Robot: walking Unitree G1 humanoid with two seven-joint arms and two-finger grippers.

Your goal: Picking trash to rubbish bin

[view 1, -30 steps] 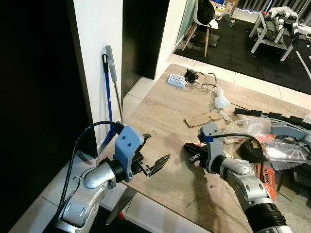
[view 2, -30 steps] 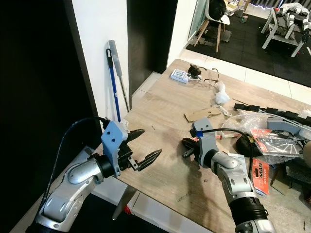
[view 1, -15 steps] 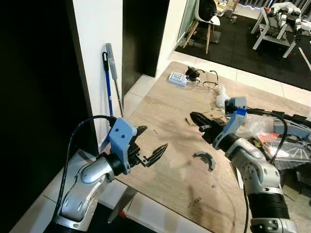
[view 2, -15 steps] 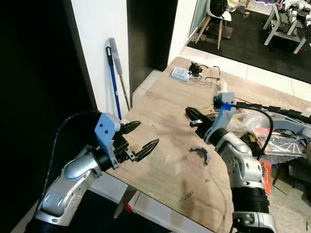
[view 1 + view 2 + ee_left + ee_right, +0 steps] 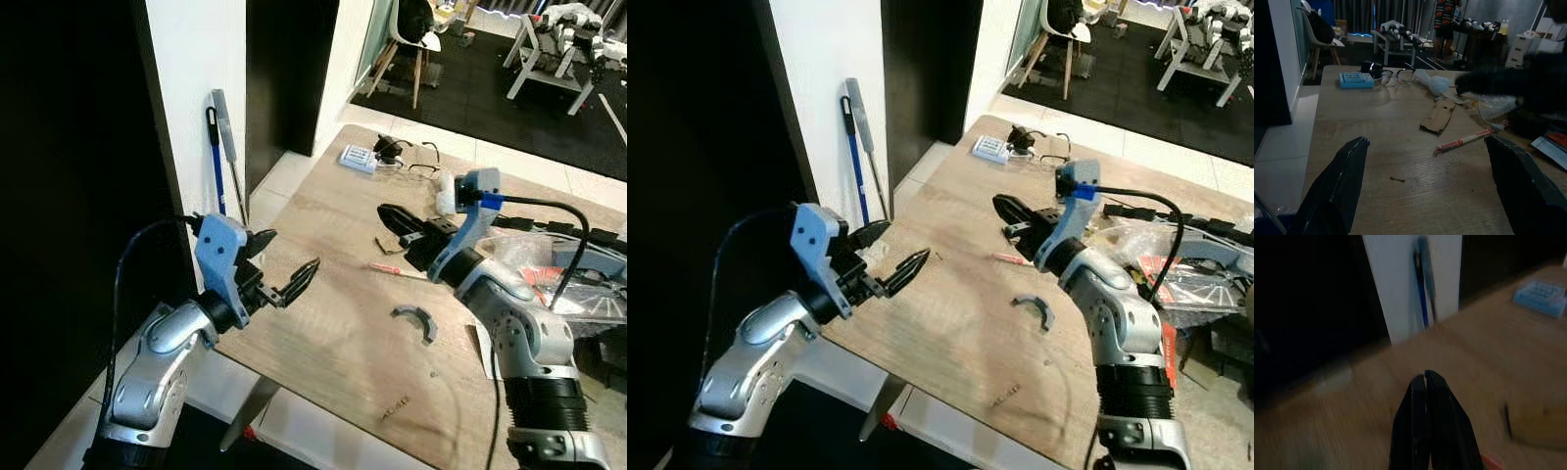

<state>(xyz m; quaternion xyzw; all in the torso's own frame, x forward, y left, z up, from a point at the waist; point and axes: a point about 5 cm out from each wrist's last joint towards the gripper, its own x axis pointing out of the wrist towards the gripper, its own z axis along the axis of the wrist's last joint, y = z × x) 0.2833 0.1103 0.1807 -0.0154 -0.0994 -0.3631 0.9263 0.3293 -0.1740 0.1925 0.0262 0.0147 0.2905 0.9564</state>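
The trash, a cardboard scrap [image 5: 1439, 116], red stick [image 5: 396, 269] and grey curved piece [image 5: 418, 320], lies unpicked mid-table, while the right gripper [image 5: 392, 217] hovers pinched empty and the left gripper [image 5: 284, 264] waits wide apart at the near-left edge.

Looks like a home workroom: cluttered wooden table [image 5: 323, 323] with eyeglasses [image 5: 416, 162], tiled floor [image 5: 284, 176], chair [image 5: 407, 44], black floor mats [image 5: 470, 93], broom [image 5: 223, 147] against the wall.
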